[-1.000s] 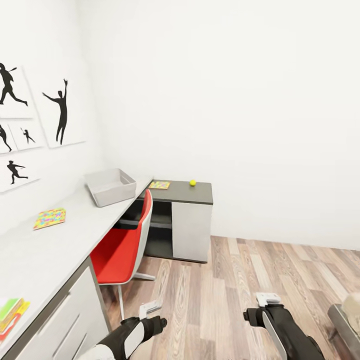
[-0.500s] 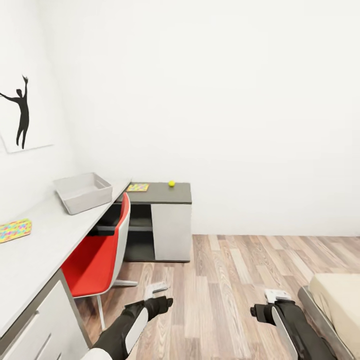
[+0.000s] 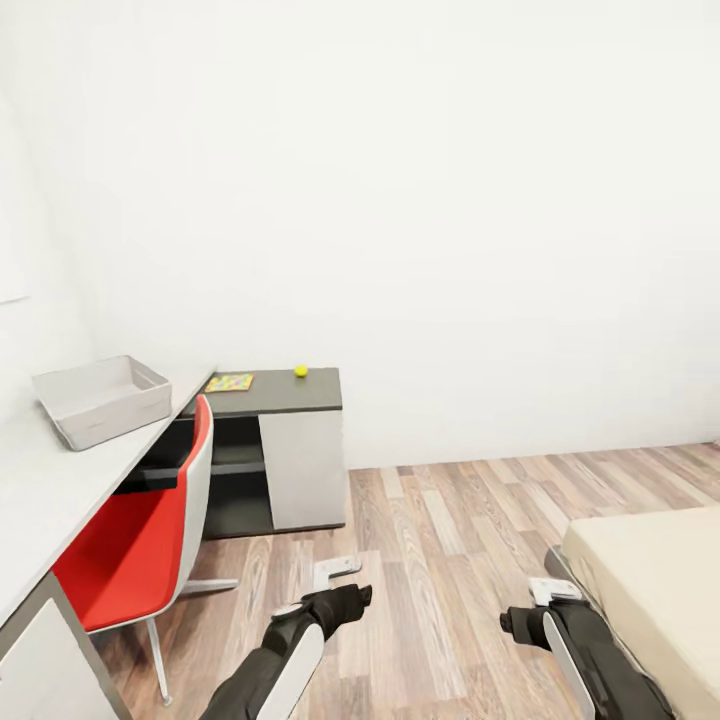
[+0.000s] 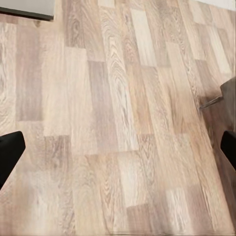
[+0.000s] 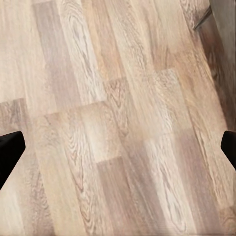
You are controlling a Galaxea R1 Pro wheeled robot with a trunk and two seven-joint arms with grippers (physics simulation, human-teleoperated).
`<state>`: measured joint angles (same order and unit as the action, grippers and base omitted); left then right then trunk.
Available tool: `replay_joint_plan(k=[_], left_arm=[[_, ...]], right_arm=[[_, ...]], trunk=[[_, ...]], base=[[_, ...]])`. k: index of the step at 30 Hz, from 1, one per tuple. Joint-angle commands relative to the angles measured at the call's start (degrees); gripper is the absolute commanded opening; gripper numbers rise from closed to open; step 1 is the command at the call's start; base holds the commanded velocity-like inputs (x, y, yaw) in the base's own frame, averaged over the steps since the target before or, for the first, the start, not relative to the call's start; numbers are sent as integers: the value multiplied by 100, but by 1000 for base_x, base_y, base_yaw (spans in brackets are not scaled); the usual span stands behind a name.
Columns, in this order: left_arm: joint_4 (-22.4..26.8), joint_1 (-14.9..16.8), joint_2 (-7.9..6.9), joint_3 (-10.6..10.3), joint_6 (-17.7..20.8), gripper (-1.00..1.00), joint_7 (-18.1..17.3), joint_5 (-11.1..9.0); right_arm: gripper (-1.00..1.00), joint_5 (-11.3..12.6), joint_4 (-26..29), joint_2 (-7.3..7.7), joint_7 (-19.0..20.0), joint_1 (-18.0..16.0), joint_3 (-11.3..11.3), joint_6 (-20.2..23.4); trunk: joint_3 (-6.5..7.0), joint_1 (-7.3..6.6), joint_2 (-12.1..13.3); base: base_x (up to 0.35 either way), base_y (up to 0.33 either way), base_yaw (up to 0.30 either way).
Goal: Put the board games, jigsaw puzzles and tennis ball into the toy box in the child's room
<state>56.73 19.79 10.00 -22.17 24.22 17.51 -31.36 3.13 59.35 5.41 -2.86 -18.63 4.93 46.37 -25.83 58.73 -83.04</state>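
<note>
As your view swings to the right across the last second, the wall prints and the near end of the desk slide out of the picture, and the corner of the bed (image 3: 650, 590) comes in at the lower right. That is the camera turning, not the things moving: the toy box (image 3: 100, 400) sits where it was on the light grey stretch of the table (image 3: 40, 490), and the puzzle square (image 3: 229, 382) and the tennis ball (image 3: 300, 371) lie apart from each other on the dark grey top beyond it. The red chair (image 3: 140, 540) stands tucked against the desk between you and them.

Your left gripper (image 3: 338, 572) and right gripper (image 3: 553, 590) both hang low over the wood floor (image 3: 450, 520), each with its fingers spread wide and nothing between them; the two wrist cameras show bare planks with a dark fingertip at either edge.

The turn reads as you heading for the bed, where two of the board games should lie; none of them shows on the bare mattress corner you can see. No toy shows inside the toy box from this angle, though its near wall hides the bottom. You will likely need to turn further before a game box comes into sight.
</note>
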Motion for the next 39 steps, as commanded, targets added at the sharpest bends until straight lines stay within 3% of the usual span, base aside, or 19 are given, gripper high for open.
replay_joint_plan(k=[1,3,11,29,39], left_arm=[[12,2,0,-10,14,100,56,-61],[137,-49,-4,-170,30,100,216,-173],[270,-117,-19,-362,48,100,428,-344],[325,-272,-21,-452,63,100,527,-472],[333,-294,-77,-453,62,100,485,-978]], right_arm=[[100,34,6,1,-30,-3,-2,24],[100,35,9,10,-30,-5,0,26],[100,34,43,24,-30,0,3,29],[100,26,150,51,-28,10,3,30],[100,24,380,94,-27,40,78,30]], trunk=[[-4,0,-4],[1,0,-4],[21,0,-4],[66,0,-4],[81,0,-4]], base=[[0,0,-285],[0,0,-285],[0,0,-285],[0,0,-285],[0,0,-285]])
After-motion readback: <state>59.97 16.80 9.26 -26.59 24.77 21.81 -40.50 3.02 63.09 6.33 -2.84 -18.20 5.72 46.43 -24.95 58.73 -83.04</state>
